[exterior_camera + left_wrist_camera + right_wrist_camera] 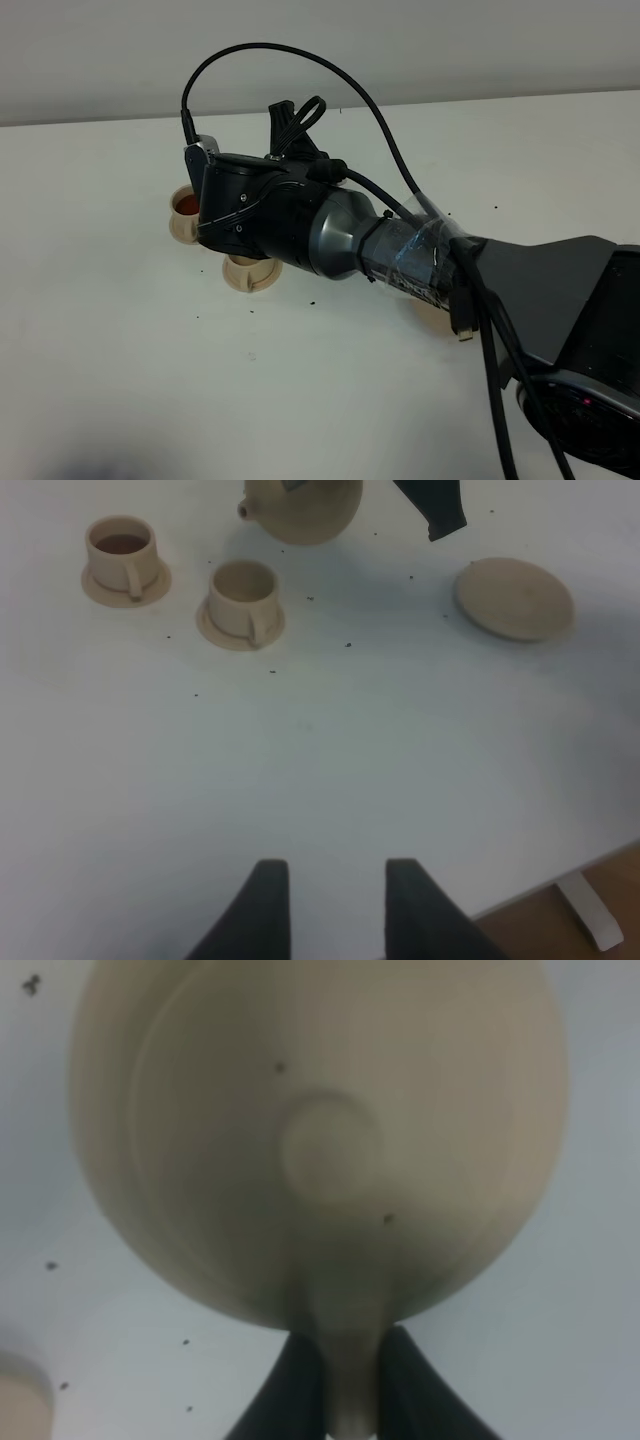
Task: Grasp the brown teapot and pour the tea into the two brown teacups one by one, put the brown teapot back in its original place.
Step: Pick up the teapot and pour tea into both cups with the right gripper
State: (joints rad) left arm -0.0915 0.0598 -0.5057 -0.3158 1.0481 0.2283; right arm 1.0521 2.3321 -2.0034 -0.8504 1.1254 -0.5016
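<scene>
The right gripper (347, 1365) is clamped on the loop handle (350, 1390) of the brown teapot (300, 1110), one dark finger pressed against each side of it. The pot fills the right wrist view, its lid knob (330, 1150) near the middle. From the left wrist camera the teapot sits at the far edge of the view, its short spout (245, 510) pointing toward the cups. It appears to be held clear of the white table (330, 750), though the cropped view makes that hard to confirm. Its wide flat saucer (515, 598) lies bare, well apart from the pot on the side away from the spout. The two teacups stand near each other, each on its own small saucer. The farther cup (120, 565) holds reddish-brown tea (122, 543), while the nearer cup (243, 595), just beside the teapot's spout, looks empty. In the high view the right arm (300, 225) reaches across the middle and hides the teapot, leaving only the cups and part of the pot's saucer showing past it. The left gripper (335, 910) hangs low over bare table well away from the crockery, its two fingers parted with nothing between them. Small dark specks (348, 645) dot the tabletop around the cups.
</scene>
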